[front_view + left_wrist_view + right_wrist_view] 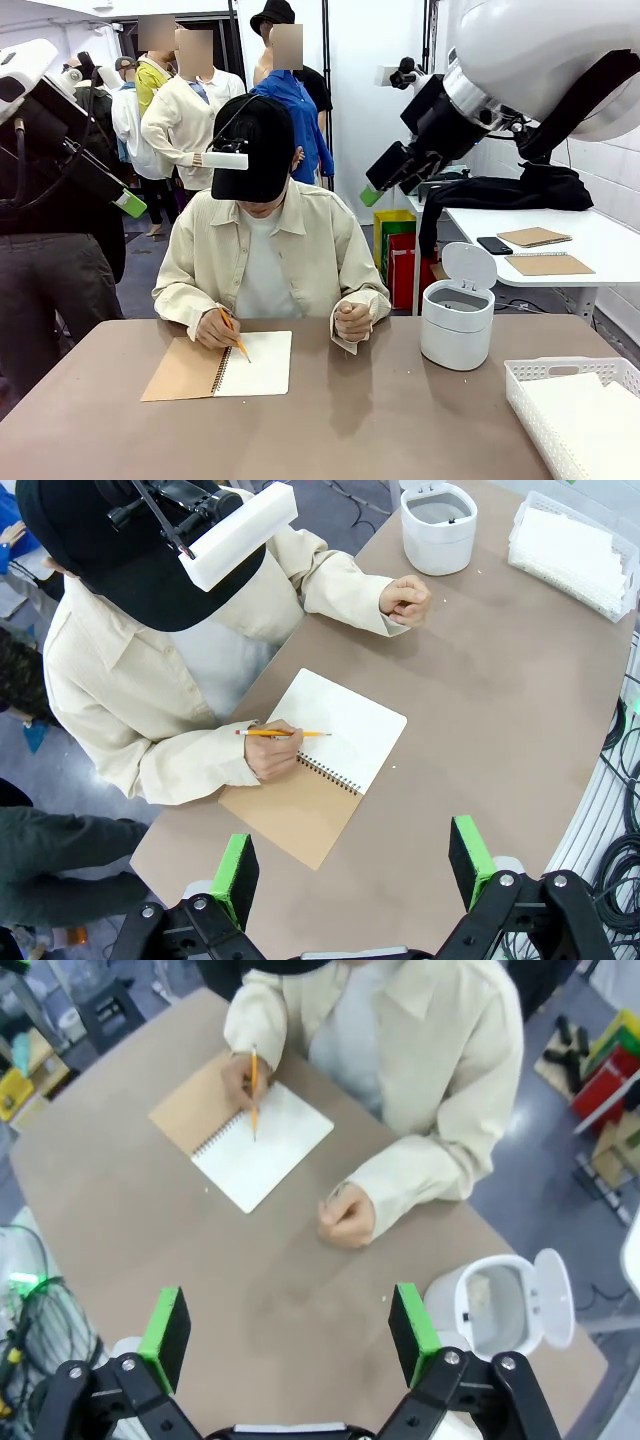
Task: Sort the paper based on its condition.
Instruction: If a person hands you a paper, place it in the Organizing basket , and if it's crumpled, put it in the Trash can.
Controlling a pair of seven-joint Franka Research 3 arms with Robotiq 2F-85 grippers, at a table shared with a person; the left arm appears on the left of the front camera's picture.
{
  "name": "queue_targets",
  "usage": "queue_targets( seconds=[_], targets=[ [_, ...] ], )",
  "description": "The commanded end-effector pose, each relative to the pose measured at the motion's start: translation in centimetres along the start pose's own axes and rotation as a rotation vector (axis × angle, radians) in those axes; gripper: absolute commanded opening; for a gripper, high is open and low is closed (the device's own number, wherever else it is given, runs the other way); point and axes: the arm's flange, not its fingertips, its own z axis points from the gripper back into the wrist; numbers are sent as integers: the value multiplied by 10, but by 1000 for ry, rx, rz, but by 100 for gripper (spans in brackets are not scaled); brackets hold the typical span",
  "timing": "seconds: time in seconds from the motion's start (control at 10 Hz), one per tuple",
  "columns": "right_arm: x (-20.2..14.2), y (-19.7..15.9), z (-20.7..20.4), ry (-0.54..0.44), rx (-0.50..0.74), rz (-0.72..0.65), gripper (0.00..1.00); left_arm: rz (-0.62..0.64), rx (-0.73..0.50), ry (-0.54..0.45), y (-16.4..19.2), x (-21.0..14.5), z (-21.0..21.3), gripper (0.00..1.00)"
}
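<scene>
Person [262, 250] sitting at the far edge of the desk [350, 430], in a cream shirt and black cap, head bent down. Writing hand [213, 328] holding an orange pencil [234, 336], tip touching the white page. Other hand [352, 320] closed in a fist, resting on the desk just beside the notebook's right side.

Notebook [220, 366] lying open and flat near the far edge, left of the middle. Brown cover folded out to the left, white page to the right, wire spiral between them.

Small white bin [457, 320] standing on the desk toward the far right, lid tipped up and open. In the right wrist view, something pale inside it, too small to tell what.

White basket [540, 372] with lattice walls at the right edge, near the near corner. Paper [585, 415] lying inside the basket in a flat white stack, seen also from the left wrist [568, 546].

Left gripper [115, 195] up high over the left side, well above the desk. From its own camera [350, 870], fingers spread wide apart, green pads [238, 872] bare, nothing between them.

Right gripper [385, 180] up high over the right side, above the bin. From its own camera [290, 1335], fingers also spread wide, nothing held.
</scene>
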Motion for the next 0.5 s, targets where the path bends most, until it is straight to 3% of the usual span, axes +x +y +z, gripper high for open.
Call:
queue_targets(
  seconds=[0.0,0.4],
  targets=[
    [6,1,-10,-63,21,4,100,4,2,-4,1,0,0,100],
    [7,3,-8,-79,30,5,100,4,2,-4,1,0,0,100]
  ],
)
